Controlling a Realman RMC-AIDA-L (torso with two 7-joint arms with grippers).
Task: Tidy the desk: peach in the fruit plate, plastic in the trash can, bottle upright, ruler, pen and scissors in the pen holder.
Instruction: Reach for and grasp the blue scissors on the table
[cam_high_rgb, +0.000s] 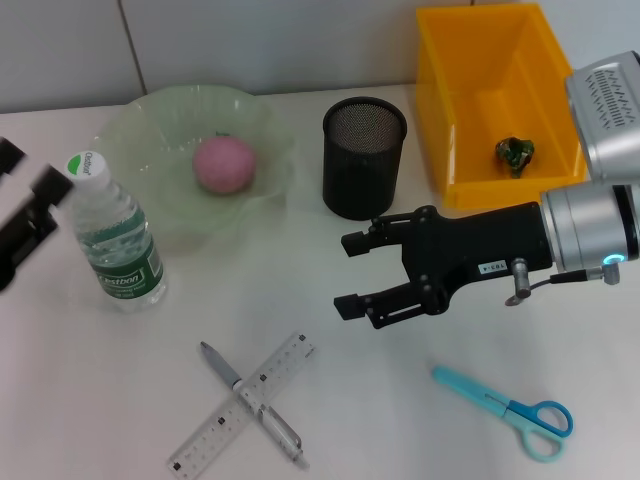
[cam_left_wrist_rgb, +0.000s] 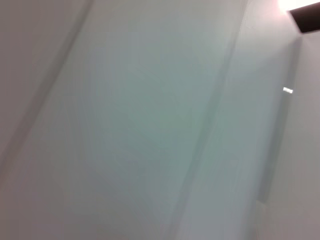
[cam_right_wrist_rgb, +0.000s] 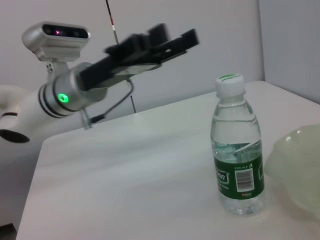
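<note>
Head view only: peach (cam_high_rgb: 224, 164) in fruit plate (cam_high_rgb: 150, 125), plastic (cam_high_rgb: 514, 154) in trash can (cam_high_rgb: 440, 120), pen (cam_high_rgb: 250, 400) crossing ruler (cam_high_rgb: 205, 435) at 6 o'clock, scissors (cam_high_rgb: 505, 411) at 5 o'clock. Bottle (cam_right_wrist_rgb: 237, 145) upright. Right tool (cam_high_rgb: 345, 272), jaws wide and empty, reaches level above table (cam_high_rgb: 330, 350) below pen holder (cam_high_rgb: 364, 157). Left tool (cam_right_wrist_rgb: 172, 39) raised at 9 o'clock, jaws apart.

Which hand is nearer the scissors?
Right. The right hand hovers just up-left of the scissors; the left hand sits far across the desk, beside the bottle.
</note>
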